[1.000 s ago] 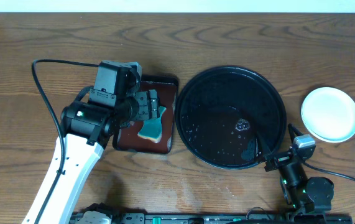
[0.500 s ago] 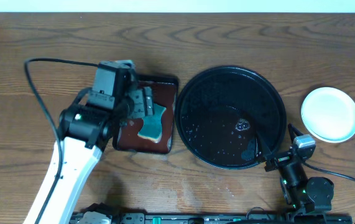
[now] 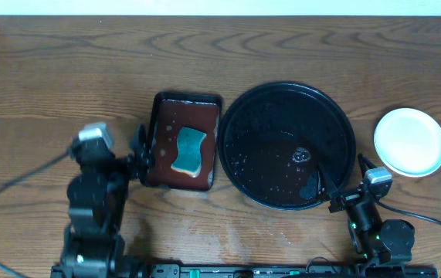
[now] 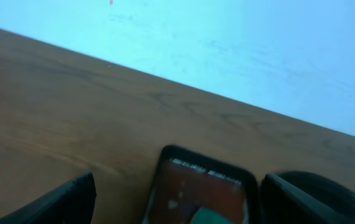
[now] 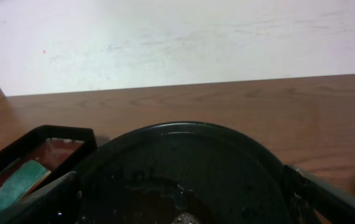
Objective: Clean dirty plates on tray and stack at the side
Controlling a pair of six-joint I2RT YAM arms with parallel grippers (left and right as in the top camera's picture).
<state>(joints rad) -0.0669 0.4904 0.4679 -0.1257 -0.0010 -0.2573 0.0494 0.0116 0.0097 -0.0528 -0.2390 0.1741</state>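
Overhead view of a wooden worktop [image 3: 50, 69]. The large round black tray [image 3: 239, 116] sits right of centre, holding no plates, only water droplets and a small puddle. At its 3 o'clock, just beside the rim, lies a pale plate [image 3: 410, 141]; whether others are stacked beneath cannot be told. At the tray's 9 o'clock, a small brown tray [image 3: 162, 131] holds a teal sponge [image 3: 188, 150]. The left pincer [image 4: 178, 186] is spread wide and empty, close to the brown tray's 9 o'clock wall. The right pincer [image 5: 182, 180], also wide and empty, hangs over the black tray's 5 o'clock rim. Likely risks: a careless right-arm swing could clip that rim and slop water, or knock the nearby plate; the left fingers could shove the brown tray.
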